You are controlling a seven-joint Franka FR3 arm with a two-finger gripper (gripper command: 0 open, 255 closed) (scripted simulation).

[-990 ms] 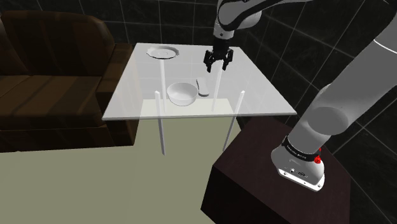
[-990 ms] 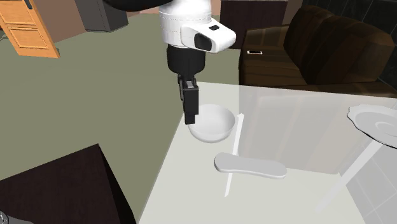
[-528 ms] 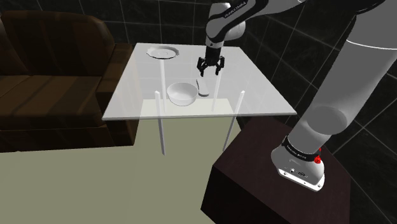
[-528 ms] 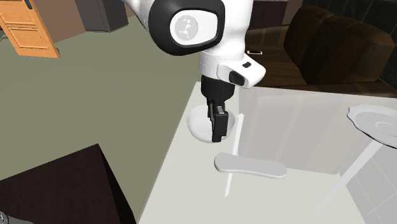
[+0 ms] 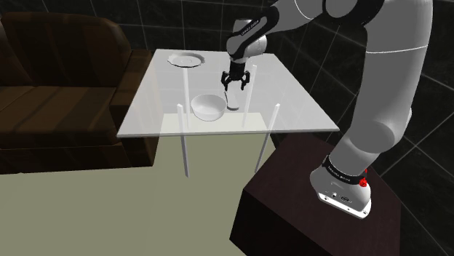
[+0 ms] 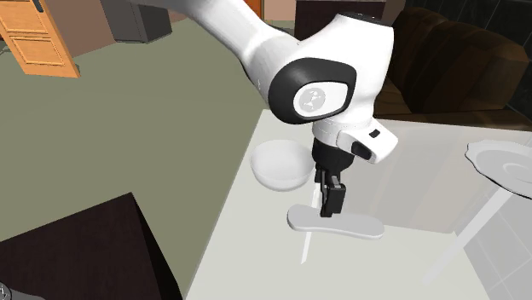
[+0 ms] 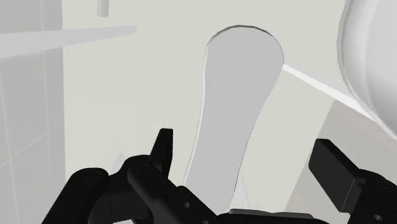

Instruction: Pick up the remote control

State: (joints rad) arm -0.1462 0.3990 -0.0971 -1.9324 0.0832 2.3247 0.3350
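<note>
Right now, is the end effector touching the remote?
Apart. In the wrist view, table shows between the remote and each open finger.

remote pale grey | bowl white | sofa dark brown | door orange

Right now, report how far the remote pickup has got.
Done: the gripper sits over the white remote, lined up across it. In hand: its open fingers flank the remote without touching. Left: close on it and lift; it lies flat on the table beside the bowl.
</note>
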